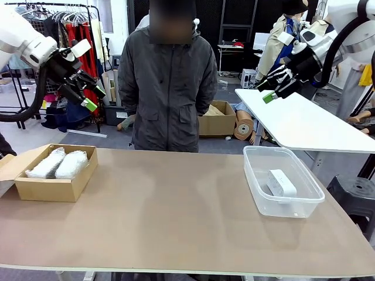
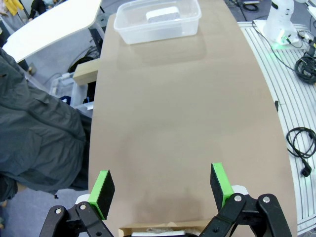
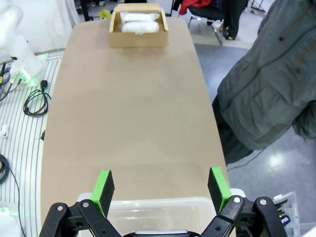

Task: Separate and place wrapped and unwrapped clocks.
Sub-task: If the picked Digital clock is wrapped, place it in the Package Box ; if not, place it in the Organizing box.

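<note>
Two white bubble-wrap bundles (image 1: 45,164) (image 1: 71,164) lie in one brown cardboard box (image 1: 50,188) at nine o'clock; one bare white slab clock (image 1: 281,182) sits in one clear plastic tub (image 1: 263,199) at three o'clock.

- A long tan table (image 1: 176,222) fills the foreground from 9 to 3 o'clock.
- A white table (image 1: 304,120) stands behind it at 2 o'clock.
- A clothes rack (image 1: 64,17) with hanging garments, some red, stands at 10 o'clock.
- An open cardboard carton (image 1: 218,120) sits on the grey floor (image 1: 111,140) near 1 o'clock, a roll of brown paper (image 1: 243,126) just beside it.
- A black stool (image 1: 354,196) stands at 3 o'clock.
- Dark panels (image 1: 225,14) back the room at 12 o'clock.
</note>
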Tool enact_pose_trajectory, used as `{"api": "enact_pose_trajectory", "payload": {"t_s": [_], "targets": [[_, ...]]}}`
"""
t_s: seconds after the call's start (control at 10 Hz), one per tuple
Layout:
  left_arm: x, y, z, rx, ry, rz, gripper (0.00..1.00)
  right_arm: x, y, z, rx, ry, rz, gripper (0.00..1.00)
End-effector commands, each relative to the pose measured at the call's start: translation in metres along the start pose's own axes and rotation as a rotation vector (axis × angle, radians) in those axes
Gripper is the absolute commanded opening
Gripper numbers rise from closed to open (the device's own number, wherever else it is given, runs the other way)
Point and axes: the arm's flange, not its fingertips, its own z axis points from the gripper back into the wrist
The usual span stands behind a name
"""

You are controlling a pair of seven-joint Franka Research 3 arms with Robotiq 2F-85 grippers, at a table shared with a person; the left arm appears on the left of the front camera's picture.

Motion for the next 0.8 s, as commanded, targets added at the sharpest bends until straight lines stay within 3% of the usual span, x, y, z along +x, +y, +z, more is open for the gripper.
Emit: {"api": "enact_pose_trajectory", "payload": {"t_s": [0.0,0.7], "targets": [[-0.0003,-0.0012,0.0017,-0.001,0.014,0.003,1.0,-0.0004,0.0006,0.001,0.005,-0.003,0.013,1.0],[-0.0003,-0.0012,0.0017,-0.001,0.014,0.003,1.0,-0.0004,0.0006,0.001,0.005,-0.003,0.013,1.0]]}}
